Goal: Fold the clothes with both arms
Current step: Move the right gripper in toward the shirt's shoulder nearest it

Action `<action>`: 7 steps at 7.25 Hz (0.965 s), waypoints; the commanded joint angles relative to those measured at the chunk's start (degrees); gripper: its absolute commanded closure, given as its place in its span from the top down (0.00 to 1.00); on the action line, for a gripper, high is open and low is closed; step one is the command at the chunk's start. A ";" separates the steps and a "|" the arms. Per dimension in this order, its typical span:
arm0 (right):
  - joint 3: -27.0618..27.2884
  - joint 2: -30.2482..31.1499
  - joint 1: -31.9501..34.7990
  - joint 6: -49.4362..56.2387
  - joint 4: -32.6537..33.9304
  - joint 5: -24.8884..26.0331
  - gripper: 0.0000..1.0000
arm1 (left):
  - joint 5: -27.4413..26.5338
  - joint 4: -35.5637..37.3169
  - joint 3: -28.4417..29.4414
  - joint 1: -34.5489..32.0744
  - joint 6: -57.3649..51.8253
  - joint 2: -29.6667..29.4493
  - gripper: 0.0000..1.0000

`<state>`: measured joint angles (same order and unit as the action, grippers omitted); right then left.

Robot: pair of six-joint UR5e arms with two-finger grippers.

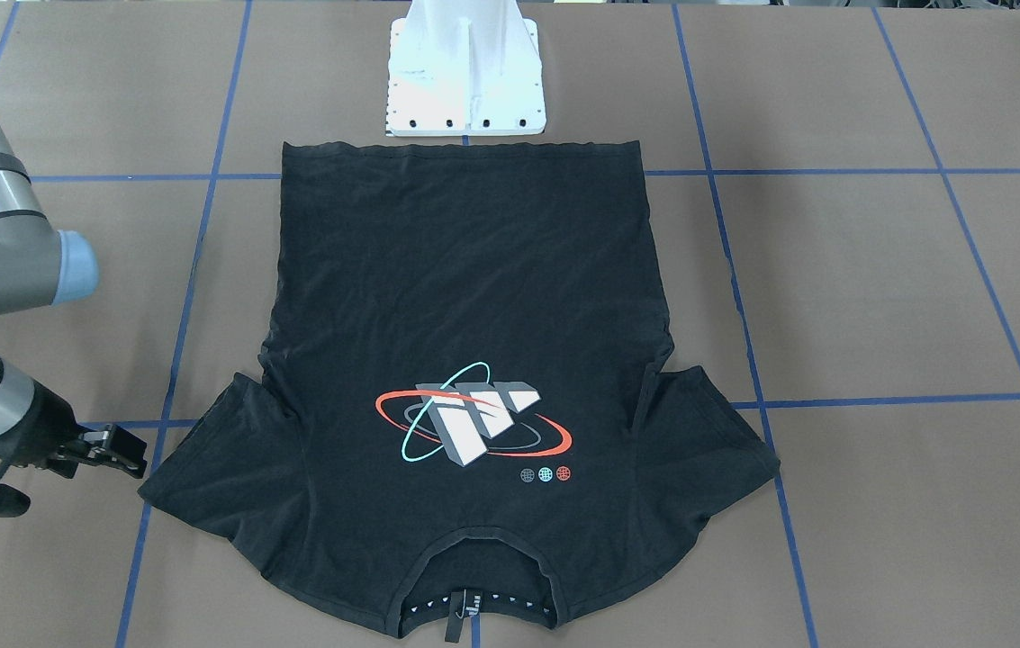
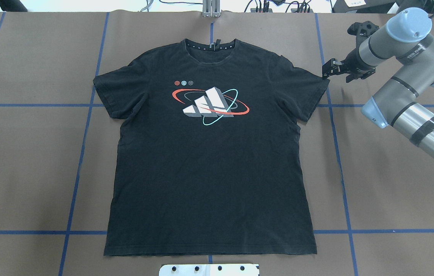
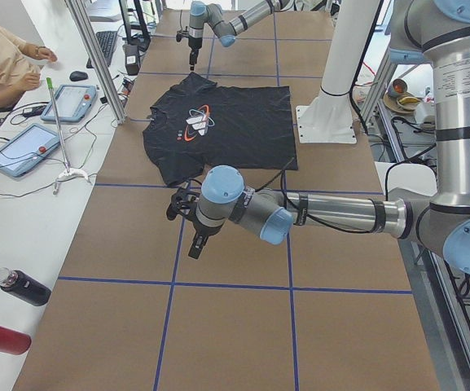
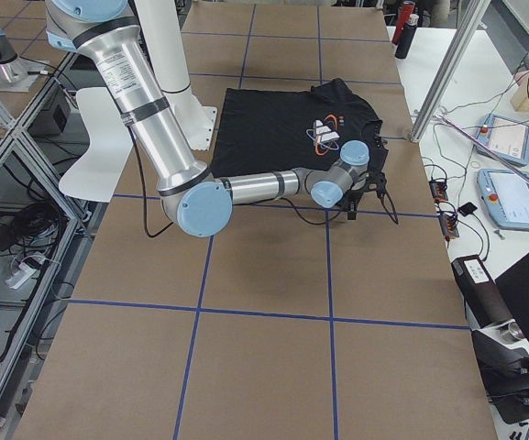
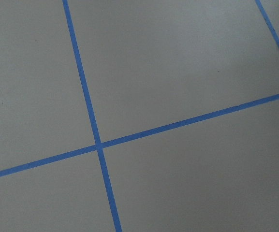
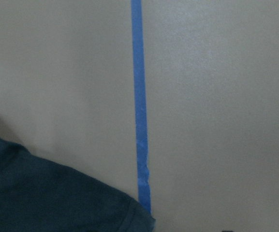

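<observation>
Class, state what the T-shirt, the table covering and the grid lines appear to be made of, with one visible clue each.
T-shirt: soft matte knit fabric, perhaps cotton; fine wrinkles.
Table covering: probably brown paper or card; matte, flat.
Grid lines: seemingly blue adhesive tape; ragged edge in the right wrist view.

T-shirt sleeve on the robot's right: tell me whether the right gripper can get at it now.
Probably yes. The right gripper sits at the outer edge of that sleeve of the T-shirt, which lies flat with nothing on it or in between. Its jaws are open.
</observation>
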<state>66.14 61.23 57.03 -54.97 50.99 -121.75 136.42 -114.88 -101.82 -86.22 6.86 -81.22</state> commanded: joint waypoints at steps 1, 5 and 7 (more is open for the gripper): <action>-1.80 -0.32 -0.60 -0.40 -3.78 1.25 0.87 | -0.01 0.01 0.04 0.00 0.00 -0.17 1.00; -2.42 -0.32 -1.65 -0.31 -5.03 1.78 0.07 | -0.01 0.01 0.13 0.18 -0.09 -0.17 1.00; -2.51 -0.32 -1.65 -0.22 -4.94 1.87 0.00 | -0.10 0.01 0.21 0.18 -0.09 -0.17 1.00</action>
<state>63.70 60.91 55.40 -55.27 46.03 -119.91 136.38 -114.87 -101.63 -86.05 6.77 -81.39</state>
